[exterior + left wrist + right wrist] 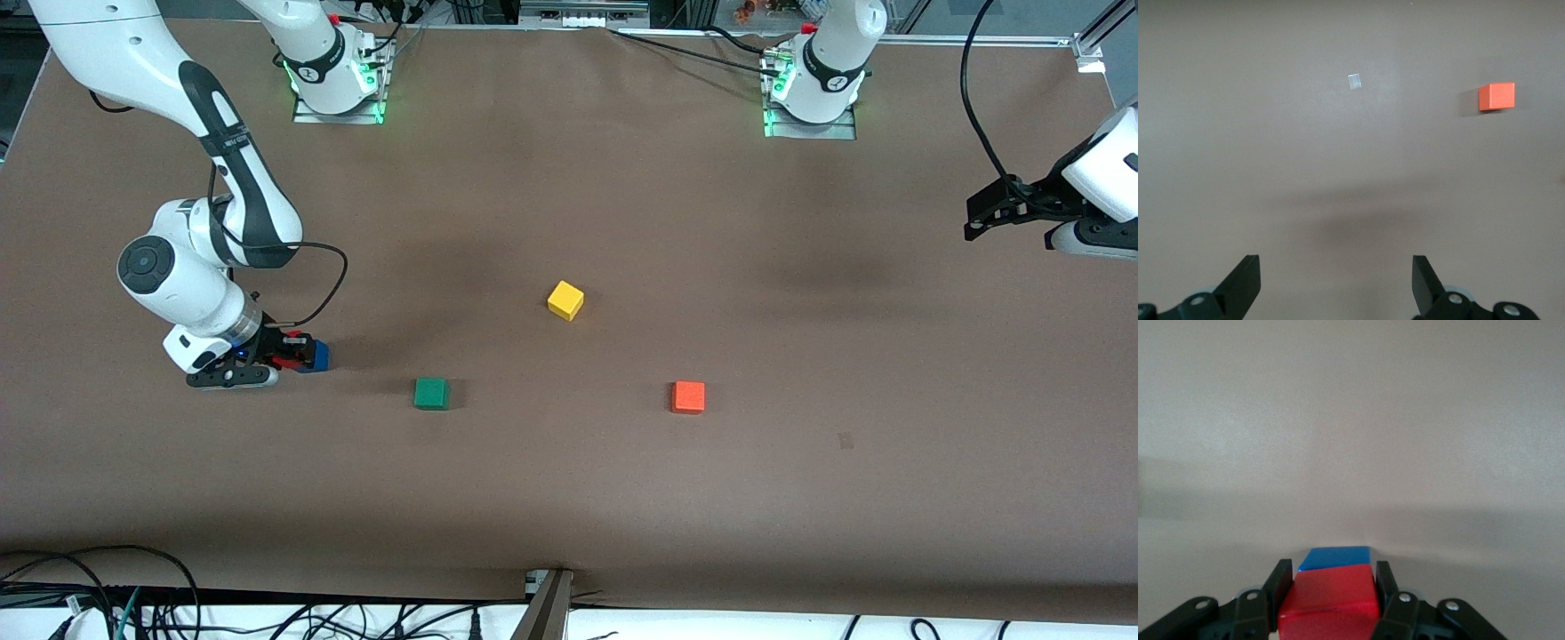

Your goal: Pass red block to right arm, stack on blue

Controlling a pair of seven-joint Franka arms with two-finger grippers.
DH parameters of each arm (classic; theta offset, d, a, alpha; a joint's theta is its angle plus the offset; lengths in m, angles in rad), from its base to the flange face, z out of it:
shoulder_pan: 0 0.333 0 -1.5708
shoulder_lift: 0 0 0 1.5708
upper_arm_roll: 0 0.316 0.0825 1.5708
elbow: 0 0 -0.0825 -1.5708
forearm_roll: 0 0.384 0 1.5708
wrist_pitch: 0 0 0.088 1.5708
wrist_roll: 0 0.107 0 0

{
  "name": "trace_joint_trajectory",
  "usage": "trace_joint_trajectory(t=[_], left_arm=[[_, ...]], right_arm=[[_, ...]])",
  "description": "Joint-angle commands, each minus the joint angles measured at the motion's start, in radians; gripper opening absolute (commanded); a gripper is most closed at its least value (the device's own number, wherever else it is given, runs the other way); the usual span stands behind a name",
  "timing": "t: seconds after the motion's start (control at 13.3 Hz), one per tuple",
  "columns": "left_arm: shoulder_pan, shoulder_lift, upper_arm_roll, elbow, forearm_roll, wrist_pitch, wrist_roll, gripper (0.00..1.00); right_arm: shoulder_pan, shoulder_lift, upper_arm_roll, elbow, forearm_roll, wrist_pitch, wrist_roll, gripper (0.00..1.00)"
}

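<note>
My right gripper (289, 357) is low over the table near the right arm's end and is shut on the red block (286, 362). The blue cube (316, 356) sits right at the fingertips, against the red block. In the right wrist view the red block (1330, 603) fills the gap between the black fingers (1279, 577), and the blue cube (1336, 557) shows just past it. I cannot tell if the red block rests on the blue. My left gripper (978, 218) is open and empty, held high over the left arm's end of the table; it also shows in the left wrist view (1336, 287).
A yellow cube (565, 300) lies mid-table. A green cube (431, 393) and an orange cube (688, 396) lie nearer the front camera. The orange cube (1497, 96) and a small pale mark (1353, 81) show in the left wrist view.
</note>
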Motion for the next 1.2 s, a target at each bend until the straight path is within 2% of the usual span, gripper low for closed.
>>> trace_joint_trajectory(t=[0.0,0.3,0.45,0.53,0.6,0.68,1.13], left_arm=[[-0.015,-0.007,0.0,0.012,0.022,-0.009,-0.023,1.0],[-0.013,-0.012,-0.002,0.004,0.022,-0.009,-0.073,1.0],[-0.013,-0.001,-0.009,0.013,0.022,-0.01,-0.103,1.0],[-0.013,-0.001,-0.012,0.013,0.022,-0.012,-0.101,1.0],[-0.013,0.0,-0.014,0.02,0.02,-0.01,-0.101,1.0],[-0.015,-0.001,-0.016,0.03,0.017,-0.015,-0.103,1.0],[-0.007,0.014,-0.017,0.038,0.017,-0.01,-0.101,1.0]], right_arm=[[0.009,0.011,-0.008,0.02,-0.022,-0.005,0.025,0.0],[0.009,0.012,-0.008,0.02,-0.022,-0.005,0.025,0.0],[0.009,0.019,-0.008,0.02,-0.022,-0.005,0.025,0.18],[0.009,0.02,-0.008,0.021,-0.022,-0.005,0.025,0.33],[0.009,0.02,-0.008,0.021,-0.022,-0.005,0.025,0.58],[0.009,0.02,-0.008,0.024,-0.022,-0.005,0.025,1.0],[0.007,0.006,-0.008,0.053,-0.022,-0.032,0.022,1.0]])
